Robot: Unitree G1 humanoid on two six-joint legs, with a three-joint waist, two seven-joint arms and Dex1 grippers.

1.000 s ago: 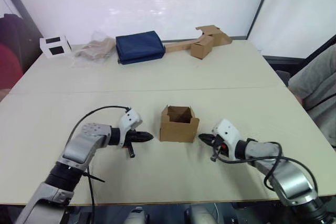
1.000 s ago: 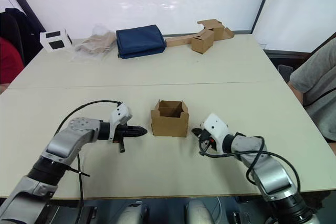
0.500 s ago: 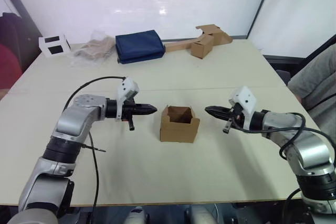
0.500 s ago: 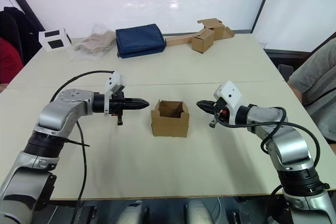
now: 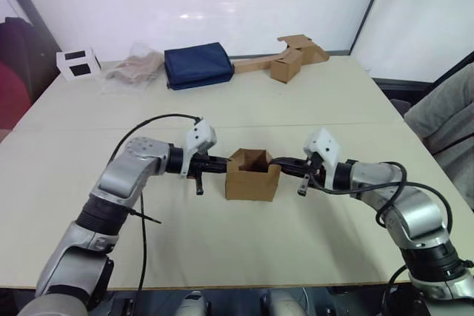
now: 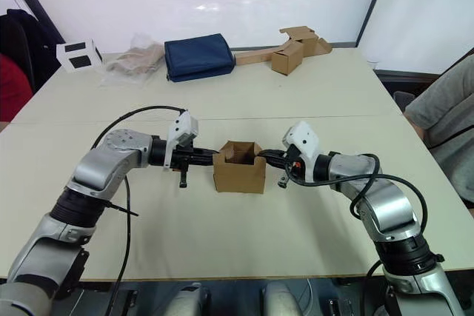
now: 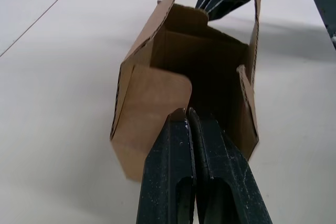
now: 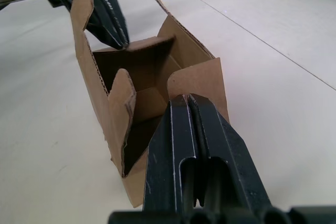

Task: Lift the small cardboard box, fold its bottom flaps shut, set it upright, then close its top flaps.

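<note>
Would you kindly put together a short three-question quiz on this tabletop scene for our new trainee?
1. True or false: the small plain brown cardboard box stands on the table with its top flaps open.
2. Multiple choice: how are the left gripper fingers set? A) wide apart B) pressed together C) clamped on a flap
3. Short answer: what lies between the white box with black squares and the folded dark blue cloth at the table's far edge?

Key:
1. True.
2. B; the right gripper matches it, on the box's opposite side.
3. A crumpled clear plastic bag.
</note>
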